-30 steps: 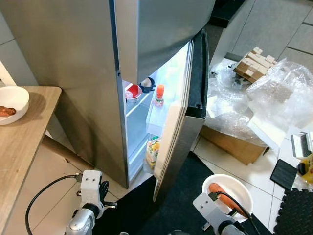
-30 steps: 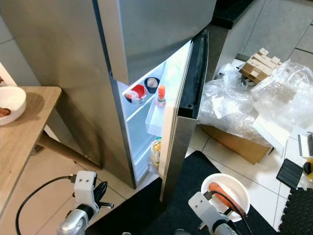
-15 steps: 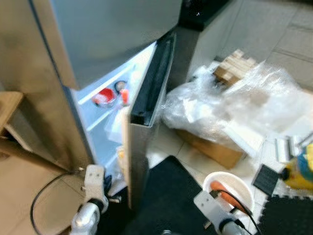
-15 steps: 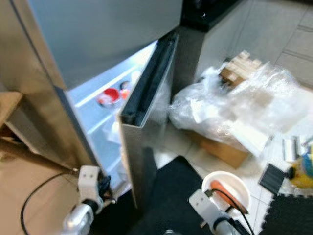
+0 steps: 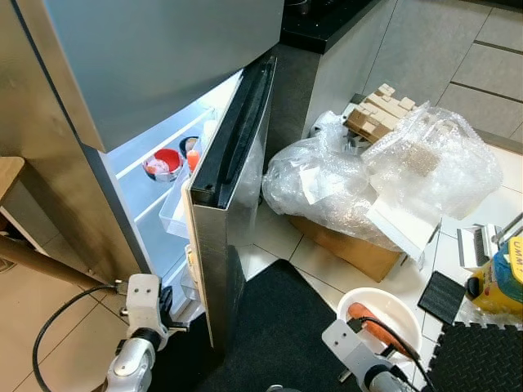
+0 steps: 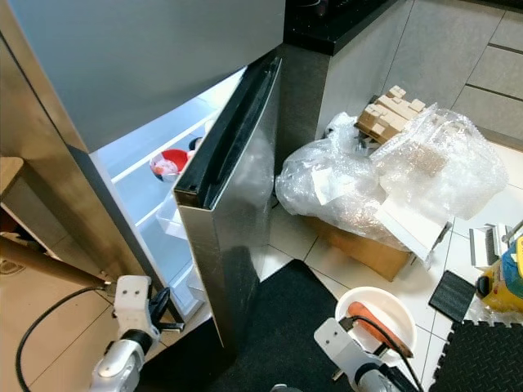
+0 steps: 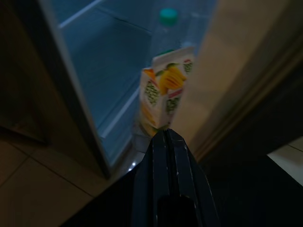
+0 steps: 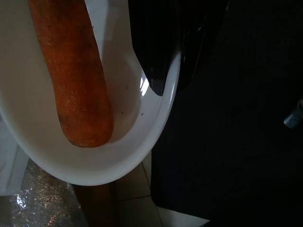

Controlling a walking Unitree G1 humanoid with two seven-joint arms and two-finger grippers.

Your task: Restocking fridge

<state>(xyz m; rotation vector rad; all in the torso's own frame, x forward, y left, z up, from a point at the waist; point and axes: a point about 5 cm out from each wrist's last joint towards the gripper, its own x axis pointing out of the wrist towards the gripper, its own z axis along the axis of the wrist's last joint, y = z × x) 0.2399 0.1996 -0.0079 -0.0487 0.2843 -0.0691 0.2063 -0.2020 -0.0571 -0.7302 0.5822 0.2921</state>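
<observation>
The white bowl (image 5: 380, 320) with the carrot (image 8: 75, 75) in it rides low on the right, out over the edge of the black mat (image 5: 278, 335) and the floor tiles, well apart from the open fridge (image 5: 163, 122) on the left. It looks like a stiff, smooth bowl, probably ceramic or hard plastic, light enough for one claw but slick at the rim and liable to tip, since the carrot lies loose inside and can roll. The rim is the sensible place to pinch, and that is where the right gripper (image 8: 163, 71) has it: its fingers narrowed onto the bowl's wall, one inside and one outside, near the carrot but not touching it. The left gripper (image 7: 165, 156) hangs low on the near left by the foot of the fridge door (image 5: 225, 212), its fingers pressed together and holding nothing, pointing at a juice carton (image 7: 165, 97) standing in the door rack
</observation>
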